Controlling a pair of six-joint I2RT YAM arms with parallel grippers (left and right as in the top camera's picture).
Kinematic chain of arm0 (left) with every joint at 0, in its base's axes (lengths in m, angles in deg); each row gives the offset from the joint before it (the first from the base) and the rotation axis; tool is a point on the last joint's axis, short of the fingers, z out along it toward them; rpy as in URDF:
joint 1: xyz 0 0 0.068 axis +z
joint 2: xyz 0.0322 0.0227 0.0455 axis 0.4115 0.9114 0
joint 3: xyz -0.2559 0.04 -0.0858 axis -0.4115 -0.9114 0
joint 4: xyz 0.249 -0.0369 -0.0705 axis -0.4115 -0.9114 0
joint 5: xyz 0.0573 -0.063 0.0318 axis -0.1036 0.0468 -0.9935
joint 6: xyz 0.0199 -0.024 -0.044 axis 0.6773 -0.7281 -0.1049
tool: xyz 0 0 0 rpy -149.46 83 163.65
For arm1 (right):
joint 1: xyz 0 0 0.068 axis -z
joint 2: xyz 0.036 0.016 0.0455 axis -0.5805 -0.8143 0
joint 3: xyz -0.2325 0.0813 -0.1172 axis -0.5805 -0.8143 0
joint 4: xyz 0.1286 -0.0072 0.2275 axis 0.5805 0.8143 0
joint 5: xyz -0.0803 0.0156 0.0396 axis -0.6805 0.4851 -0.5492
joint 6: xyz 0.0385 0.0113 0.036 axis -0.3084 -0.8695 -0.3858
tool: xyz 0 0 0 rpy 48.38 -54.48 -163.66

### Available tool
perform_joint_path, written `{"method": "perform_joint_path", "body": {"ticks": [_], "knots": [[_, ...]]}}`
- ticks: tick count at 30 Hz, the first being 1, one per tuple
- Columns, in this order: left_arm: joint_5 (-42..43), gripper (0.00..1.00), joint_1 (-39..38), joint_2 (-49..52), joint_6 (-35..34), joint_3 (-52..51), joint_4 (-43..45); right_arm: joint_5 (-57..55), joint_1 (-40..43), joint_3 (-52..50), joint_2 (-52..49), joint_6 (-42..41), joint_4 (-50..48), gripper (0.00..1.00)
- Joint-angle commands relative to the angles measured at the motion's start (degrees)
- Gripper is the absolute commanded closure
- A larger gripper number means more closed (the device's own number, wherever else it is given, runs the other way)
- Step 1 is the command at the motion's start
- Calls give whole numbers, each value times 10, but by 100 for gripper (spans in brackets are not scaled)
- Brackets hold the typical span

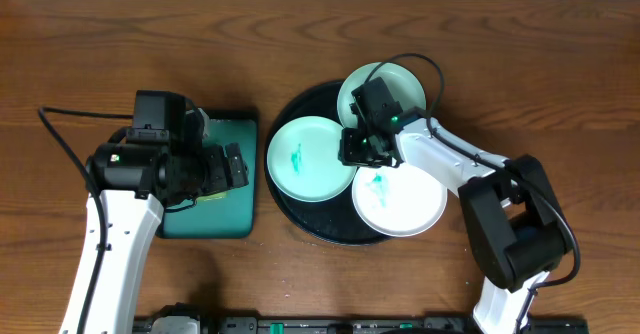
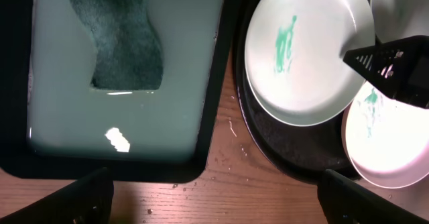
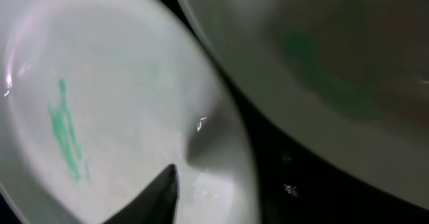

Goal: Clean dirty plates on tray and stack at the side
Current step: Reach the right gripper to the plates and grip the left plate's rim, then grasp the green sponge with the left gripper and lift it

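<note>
Three plates lie on the black tray (image 1: 312, 216) at mid-desk (image 1: 90, 54), none yet stacked at the side: a mint plate (image 1: 300, 169) on the left, a second mint plate (image 1: 400, 79) at the far edge, and a white plate (image 1: 410, 212) at the near right. The left mint plate and the white plate carry blue-green smears. The far one is partly hidden by the right arm, so its condition cannot be told.

The right jaws sit at the right rim of the left mint plate, where the three plates nearly meet. The wrist view shows one finger (image 3: 157, 204) over the plate's inner slope, close to its edge. Whether the jaws are clamped on the rim or merely straddle it cannot be told. A rim grip is the likely aim, since a shallow plate offers no other hold for lifting.

The left jaws stand wide apart and empty above the teal tray (image 1: 215, 222) at left, where a sponge with a dark green top (image 2: 124, 36) lies on a glossy, perhaps wet, floor. They are presumably poised to take it for wiping.
</note>
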Motion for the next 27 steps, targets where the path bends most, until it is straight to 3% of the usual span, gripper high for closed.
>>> {"method": "perform_joint_path", "body": {"ticks": [1,3,6,13,15,20,23,27], "knots": [[0,3,-1,-1,-2,10,-1,-6,-5,-25,-12,-9,-14,81],[0,2,-1,-1,-2,10,-1,-9,-5,-26,-12,-14,-15,93],[0,3,-1,-1,-2,10,-1,-12,-5,-27,-12,-14,-14,99],[-2,3,-1,-1,-2,10,-1,-12,-5,-27,-12,-14,-14,99],[-20,16,-1,-1,-2,10,-1,-12,-5,-27,-12,-14,-13,99],[-133,20,1,15,-28,1,19,-12,-5,-27,-12,-14,-11,99],[-143,22,8,47,-29,-7,37,-12,-5,-27,-12,-13,-9,99],[-143,34,22,116,-27,-8,66,-12,-5,-27,-12,-12,-4,99]]}}
